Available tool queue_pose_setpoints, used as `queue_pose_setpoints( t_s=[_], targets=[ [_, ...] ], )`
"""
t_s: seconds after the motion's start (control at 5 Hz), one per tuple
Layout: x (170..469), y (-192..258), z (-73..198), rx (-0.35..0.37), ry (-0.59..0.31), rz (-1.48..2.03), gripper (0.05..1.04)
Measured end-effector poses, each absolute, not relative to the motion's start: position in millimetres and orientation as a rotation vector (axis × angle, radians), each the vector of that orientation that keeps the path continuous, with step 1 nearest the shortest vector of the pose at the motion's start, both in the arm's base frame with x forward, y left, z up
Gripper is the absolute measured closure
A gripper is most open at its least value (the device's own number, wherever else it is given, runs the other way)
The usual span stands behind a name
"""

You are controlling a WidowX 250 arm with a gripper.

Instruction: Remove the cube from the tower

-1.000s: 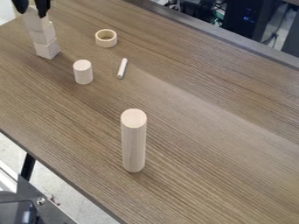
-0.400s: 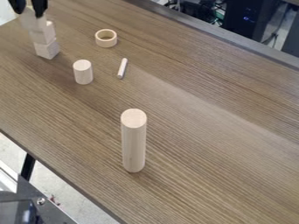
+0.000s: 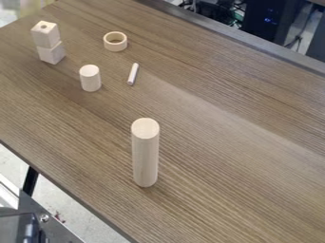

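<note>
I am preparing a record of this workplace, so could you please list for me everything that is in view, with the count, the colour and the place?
Cubes: 2, pale wood, stacked one on the other, upper left of the table
Ring: 1, pale wood, right of the cubes
Short cylinder: 1, pale wood, upright, below and right of the cubes
Thin stick: 1, whitish, lying below the ring
Tall cylinder: 1, pale wood, upright, lower middle
Table: 1, brown wood grain, under all of these
Table leg: 1, black, lower left
Floor: 1, light grey, lower left
Plate: 1, dark grey, bottom left corner
Cables: several, count unclear, mostly dark, behind the table
</note>
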State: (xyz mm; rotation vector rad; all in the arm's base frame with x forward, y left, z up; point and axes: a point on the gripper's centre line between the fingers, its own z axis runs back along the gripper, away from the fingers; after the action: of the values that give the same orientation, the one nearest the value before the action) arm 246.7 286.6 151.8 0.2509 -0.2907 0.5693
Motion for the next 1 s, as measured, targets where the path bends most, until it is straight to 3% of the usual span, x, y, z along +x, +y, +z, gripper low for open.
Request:
queue_pose_setpoints(
  t_s=[0.6, 1.0],
  targets=[
    [223, 319, 106, 0.292, -0.211, 0.588, 0.604],
    [206, 321, 70, 0.227, -0.145, 0.566, 0.604]
  ],
)
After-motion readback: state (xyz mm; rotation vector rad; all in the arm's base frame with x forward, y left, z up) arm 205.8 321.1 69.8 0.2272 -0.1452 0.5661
